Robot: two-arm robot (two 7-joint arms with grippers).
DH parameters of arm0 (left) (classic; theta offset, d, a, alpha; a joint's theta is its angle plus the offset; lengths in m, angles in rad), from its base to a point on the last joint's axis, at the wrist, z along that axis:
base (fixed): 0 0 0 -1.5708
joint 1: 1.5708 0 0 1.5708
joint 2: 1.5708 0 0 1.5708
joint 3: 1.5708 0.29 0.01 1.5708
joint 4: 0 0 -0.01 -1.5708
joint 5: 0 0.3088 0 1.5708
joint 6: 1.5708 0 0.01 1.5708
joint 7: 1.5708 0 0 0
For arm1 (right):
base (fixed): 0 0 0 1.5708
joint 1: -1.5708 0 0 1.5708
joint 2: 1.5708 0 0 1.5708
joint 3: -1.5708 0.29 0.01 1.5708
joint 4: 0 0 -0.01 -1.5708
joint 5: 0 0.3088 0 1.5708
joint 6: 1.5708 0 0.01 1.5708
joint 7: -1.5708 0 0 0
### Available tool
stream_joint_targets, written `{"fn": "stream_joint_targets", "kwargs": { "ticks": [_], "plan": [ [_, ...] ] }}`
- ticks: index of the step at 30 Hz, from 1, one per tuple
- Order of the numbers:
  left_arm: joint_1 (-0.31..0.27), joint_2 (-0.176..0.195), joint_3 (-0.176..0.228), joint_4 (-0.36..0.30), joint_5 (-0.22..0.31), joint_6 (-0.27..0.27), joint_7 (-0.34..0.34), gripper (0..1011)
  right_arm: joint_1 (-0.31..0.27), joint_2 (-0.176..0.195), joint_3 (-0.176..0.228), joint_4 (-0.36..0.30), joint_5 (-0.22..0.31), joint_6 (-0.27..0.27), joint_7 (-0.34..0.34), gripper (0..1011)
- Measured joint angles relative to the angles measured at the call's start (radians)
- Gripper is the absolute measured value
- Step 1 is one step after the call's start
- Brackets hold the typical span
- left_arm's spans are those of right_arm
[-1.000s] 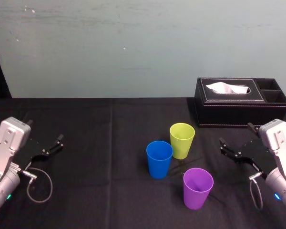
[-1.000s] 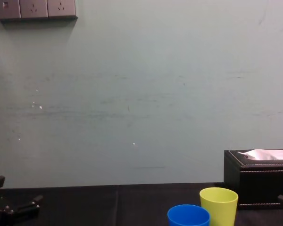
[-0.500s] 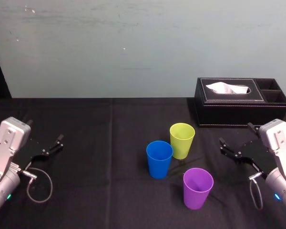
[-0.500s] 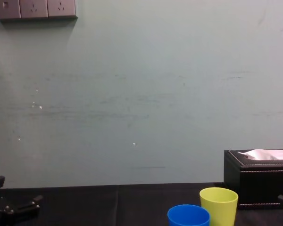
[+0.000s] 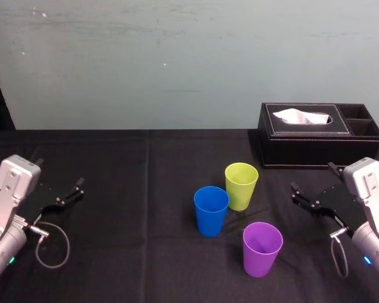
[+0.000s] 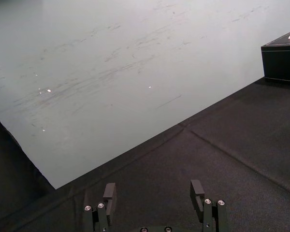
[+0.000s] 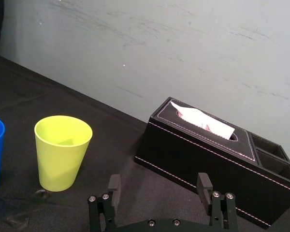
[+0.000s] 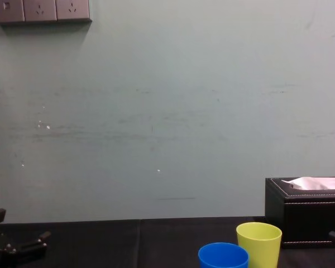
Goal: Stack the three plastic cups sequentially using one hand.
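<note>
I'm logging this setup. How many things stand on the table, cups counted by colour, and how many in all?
Yellow-green cup: 1
Blue cup: 1
Purple cup: 1
Tissue box: 1
Total: 4

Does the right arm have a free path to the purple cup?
Probably yes: the open right gripper sits right of the purple cup, with only bare cloth between them.

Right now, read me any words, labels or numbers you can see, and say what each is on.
None can be read.
The blue cup, yellow-green cup and purple cup are plain.
The black tissue box shows stitching, no lettering.
The wall sockets bear no legible print.
The left tool and right tool, both open, bear no labels.
</note>
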Motion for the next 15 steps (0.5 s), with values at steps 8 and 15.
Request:
{"fn": "stream_joint_targets", "kwargs": {
  "ticks": [8, 15],
  "plan": [
    [0.000, 0.000, 0.000, 0.000, 0.000, 0.000, 0.000, 1000, -0.005, -0.005, 0.015, -0.002, 0.006, -0.015, 0.011, 1000],
    [0.000, 0.000, 0.000, 0.000, 0.000, 0.000, 0.000, 1000, -0.045, 0.002, 0.064, -0.052, 0.055, -0.027, 0.053, 1000]
  ]
}}
